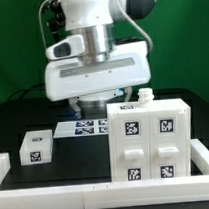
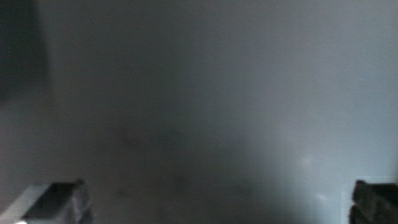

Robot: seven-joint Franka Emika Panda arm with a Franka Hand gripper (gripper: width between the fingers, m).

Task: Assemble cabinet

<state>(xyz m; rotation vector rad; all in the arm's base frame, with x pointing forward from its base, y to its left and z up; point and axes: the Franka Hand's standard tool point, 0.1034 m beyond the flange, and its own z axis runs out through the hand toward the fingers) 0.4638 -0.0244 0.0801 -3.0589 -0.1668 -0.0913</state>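
We see a black surface (image 1: 23, 117) spread under everything, edged along the near side by a low white rail (image 1: 68, 192). Above it the white robot arm (image 1: 92, 13) comes down from the top of the exterior view. The cabinet (image 1: 150, 140) stands upright on the surface at the exterior view's right, close behind the rail. It is a tall white box whose front is divided into panels. We count four black-and-white tags on that front and one more on its top. The hand (image 2: 214, 203) hangs behind the cabinet's upper corner on the exterior view's left, and we cannot tell from that view whether it touches the box. In the wrist view its fingers (image 2: 54, 200) sit at opposite edges of the picture, spread wide, with only blurred grey between them, so the hand grips nothing. Behind the cabinet, under the hand, the marker board (image 1: 82, 126) lies flat on the surface. A small white block (image 1: 37, 147) bearing two tags sits well apart from the cabinet, toward the exterior view's left. Smallest is a white knob (image 1: 144, 96) poking up from the cabinet's top.
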